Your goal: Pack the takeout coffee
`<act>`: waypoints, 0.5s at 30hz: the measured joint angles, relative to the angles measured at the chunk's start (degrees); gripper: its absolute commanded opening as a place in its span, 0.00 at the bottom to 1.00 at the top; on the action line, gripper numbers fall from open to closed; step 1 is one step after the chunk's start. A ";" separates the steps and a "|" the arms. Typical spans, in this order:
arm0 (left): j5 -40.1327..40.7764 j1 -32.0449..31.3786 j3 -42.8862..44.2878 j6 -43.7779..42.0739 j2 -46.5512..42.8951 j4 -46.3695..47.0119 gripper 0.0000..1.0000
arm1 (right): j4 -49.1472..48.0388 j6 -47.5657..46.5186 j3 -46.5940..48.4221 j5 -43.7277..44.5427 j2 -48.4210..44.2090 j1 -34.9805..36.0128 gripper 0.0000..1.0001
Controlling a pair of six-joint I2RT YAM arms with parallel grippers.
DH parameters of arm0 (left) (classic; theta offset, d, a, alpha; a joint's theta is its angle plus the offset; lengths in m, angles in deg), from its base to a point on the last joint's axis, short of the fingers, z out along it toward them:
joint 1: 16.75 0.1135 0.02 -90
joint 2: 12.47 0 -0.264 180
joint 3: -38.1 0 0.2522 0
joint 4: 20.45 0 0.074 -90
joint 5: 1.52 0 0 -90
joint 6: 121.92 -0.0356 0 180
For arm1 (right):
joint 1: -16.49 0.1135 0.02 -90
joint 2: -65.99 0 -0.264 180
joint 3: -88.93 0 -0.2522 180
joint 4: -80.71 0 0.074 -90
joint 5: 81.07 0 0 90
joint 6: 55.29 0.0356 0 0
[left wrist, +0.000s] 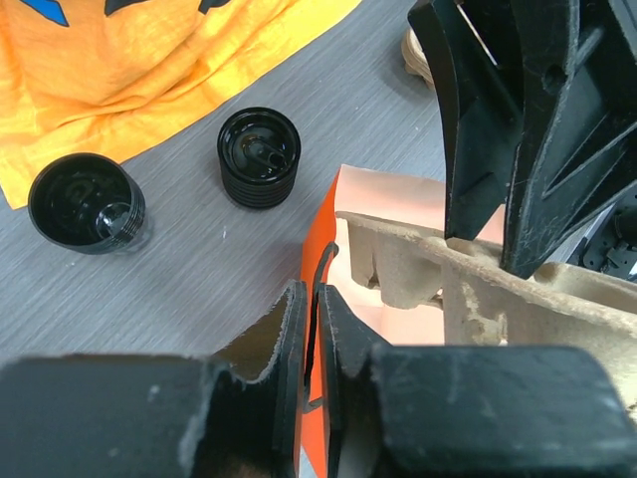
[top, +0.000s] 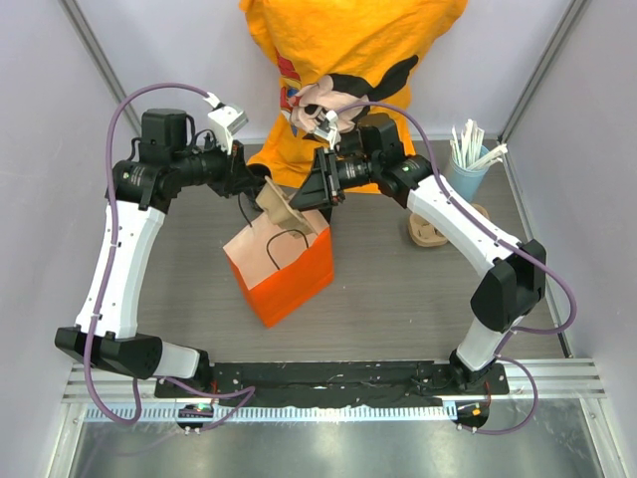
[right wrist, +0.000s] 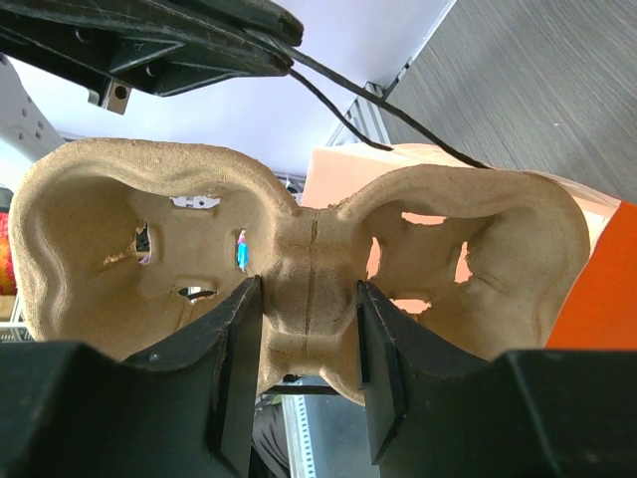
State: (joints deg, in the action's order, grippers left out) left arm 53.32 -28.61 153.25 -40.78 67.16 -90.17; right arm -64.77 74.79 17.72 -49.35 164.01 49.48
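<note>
1. Both arms reach forward, wrists turned inward over the orange paper bag [top: 284, 269]. We see the left gripper [left wrist: 315, 334] pinched on its cord handle and the right gripper [right wrist: 309, 329] clamped on the pulp cup carrier [right wrist: 478, 249] at its centre rib.
2. The takeout coffee [left wrist: 87, 202] stands upright, lid up, axis vertical, ahead-left of the left fingers, well apart. A ribbed black stack [left wrist: 259, 156] is near it.
3. The left wrist and top external views show us the coffee.

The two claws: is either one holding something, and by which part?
The right claw grips the cardboard cup tray by its middle ridge; the left claw pinches the orange paper bag by its cord handle.
</note>
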 measured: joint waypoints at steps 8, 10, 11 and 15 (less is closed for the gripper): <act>1.49 0.00 0.00 1.29 -0.02 0.07 0.11 | 3.93 -2.99 0.74 4.55 0.33 0.31 0.18; 1.70 0.00 0.00 1.44 -0.02 0.09 0.11 | 6.05 -4.70 1.53 6.58 0.50 0.42 0.18; 1.73 0.00 0.00 1.49 -0.02 0.09 0.11 | 7.23 -5.68 2.03 7.56 0.52 0.50 0.19; 1.70 0.00 0.00 1.99 -0.02 0.09 0.11 | 10.82 -9.16 3.89 11.54 0.55 1.07 0.18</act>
State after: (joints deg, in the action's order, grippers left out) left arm 55.02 -28.61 153.25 -38.79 67.14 -90.09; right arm -53.95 65.63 21.61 -37.81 164.55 50.56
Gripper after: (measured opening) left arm 0.111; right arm 0.438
